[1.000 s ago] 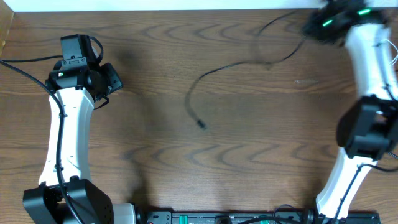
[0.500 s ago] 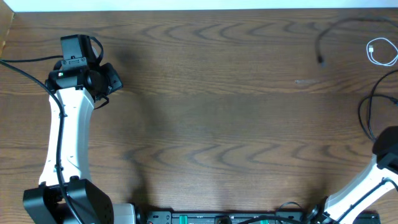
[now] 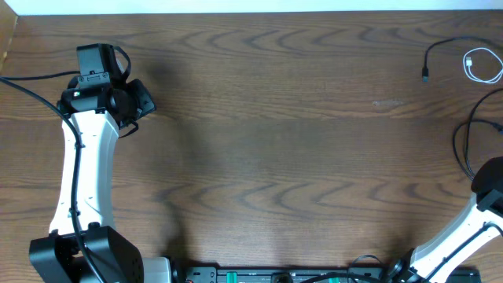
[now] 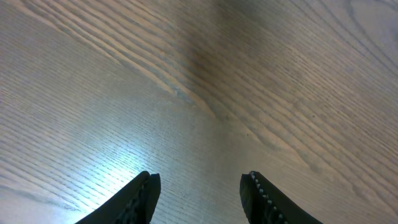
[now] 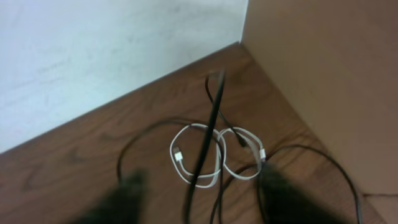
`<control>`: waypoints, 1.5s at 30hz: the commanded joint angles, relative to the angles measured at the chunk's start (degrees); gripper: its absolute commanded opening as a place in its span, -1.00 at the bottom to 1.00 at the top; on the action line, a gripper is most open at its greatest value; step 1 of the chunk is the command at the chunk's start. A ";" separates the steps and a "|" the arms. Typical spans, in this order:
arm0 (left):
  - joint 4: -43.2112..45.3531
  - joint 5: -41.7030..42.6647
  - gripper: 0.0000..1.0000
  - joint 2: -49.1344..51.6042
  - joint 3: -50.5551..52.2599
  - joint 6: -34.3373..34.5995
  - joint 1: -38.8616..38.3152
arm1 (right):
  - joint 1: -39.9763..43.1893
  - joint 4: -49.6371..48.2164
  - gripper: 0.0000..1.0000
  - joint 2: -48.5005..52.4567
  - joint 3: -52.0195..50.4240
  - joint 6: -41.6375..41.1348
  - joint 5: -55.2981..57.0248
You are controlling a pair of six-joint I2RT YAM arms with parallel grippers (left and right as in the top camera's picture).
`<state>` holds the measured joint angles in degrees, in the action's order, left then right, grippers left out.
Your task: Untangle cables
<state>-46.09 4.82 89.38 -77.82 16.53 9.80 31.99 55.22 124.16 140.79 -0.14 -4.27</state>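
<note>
Overhead, the wooden table (image 3: 275, 157) carried the cables at its far right corner. One black cable (image 3: 425, 72) lay with its plug end pointing toward the near edge and its cord running off to the right. A white cable (image 3: 470, 64) sat just beside it in a small coil. Another black cable (image 3: 458, 145) curved along the right edge, nearer the right arm (image 3: 479, 212). The left arm (image 3: 82, 157) stood well apart from all of them, on the far left of the table.

From the left wrist, the left gripper (image 4: 199, 190) hung over bare wood with its jaws apart and nothing between them.

From the right wrist, the right gripper (image 5: 208, 196) showed only as two blurred fingers, set apart. A black cord ran up between them, and I could not tell whether it touched either one. Beyond them the white coil lay tangled among black loops, near the pale wall (image 5: 93, 50).
</note>
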 commanded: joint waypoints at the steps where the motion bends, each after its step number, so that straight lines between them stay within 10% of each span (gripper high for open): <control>1: -0.31 2.27 -0.06 0.39 -0.02 -0.98 0.09 | -1.03 2.21 0.98 0.83 -0.37 1.05 -0.98; 17: 1.75 8.28 -0.04 -15.58 -0.09 -10.71 -0.28 | -17.70 24.24 0.99 -7.82 -0.33 2.64 -6.84; 25: -3.96 8.24 0.30 -15.23 -0.04 -10.73 -0.28 | -27.32 29.73 0.99 -8.61 -0.33 4.24 -6.84; 28: -4.87 8.24 0.96 -15.23 -0.04 -10.73 -0.28 | -30.73 30.73 0.99 -9.14 -0.33 5.16 -6.88; 45: -4.87 8.24 0.96 -15.23 -0.04 -10.73 -0.28 | -33.16 32.44 0.99 -12.24 -0.15 3.08 -13.29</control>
<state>-50.83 13.02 73.84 -77.71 6.09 9.58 -0.84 87.59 115.63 140.40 4.03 -15.38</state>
